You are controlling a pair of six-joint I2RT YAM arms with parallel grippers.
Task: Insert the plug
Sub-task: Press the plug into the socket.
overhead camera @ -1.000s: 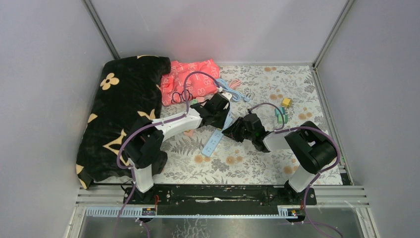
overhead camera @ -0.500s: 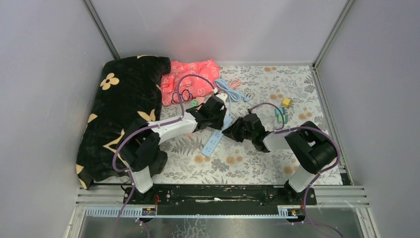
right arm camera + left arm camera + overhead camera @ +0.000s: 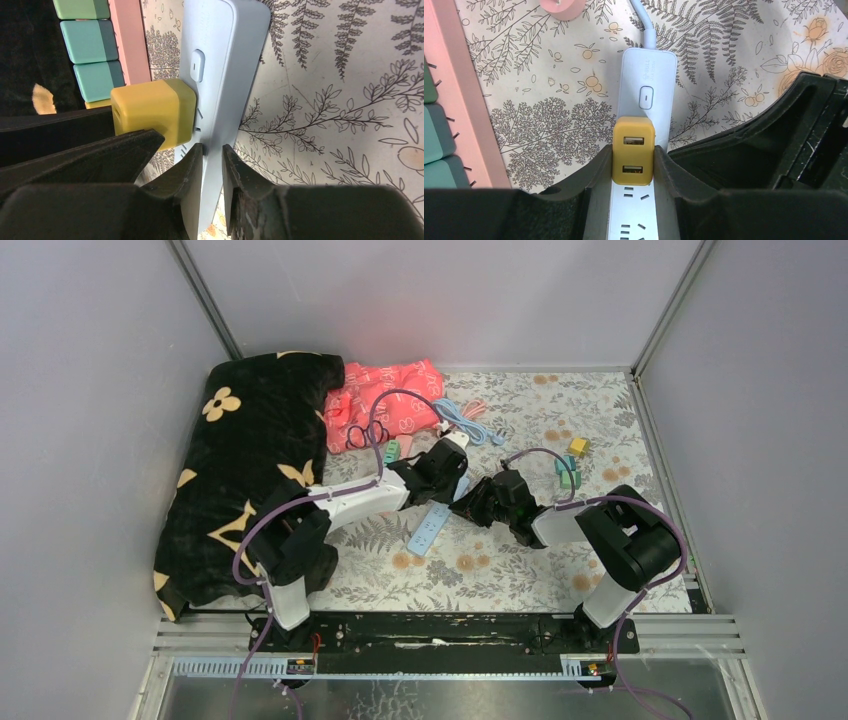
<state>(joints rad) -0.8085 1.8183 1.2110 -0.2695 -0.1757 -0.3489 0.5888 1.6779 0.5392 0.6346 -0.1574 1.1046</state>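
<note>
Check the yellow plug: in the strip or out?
In, it seems: yellow plug sits flush against the power strip, no prongs showing, left pincer shut on it.

The left arm and right arm have white link shells and black joint housings. A purple cable loops along each, behind its tool. The left tool and right tool are matte black, each with 2 thick wedge-shaped fingers.

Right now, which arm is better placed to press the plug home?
Left. The left gripper is shut on the yellow plug, which sits against the power strip face. The right gripper pinches the strip's edge, so it probably suits bracing rather than pushing.
</note>
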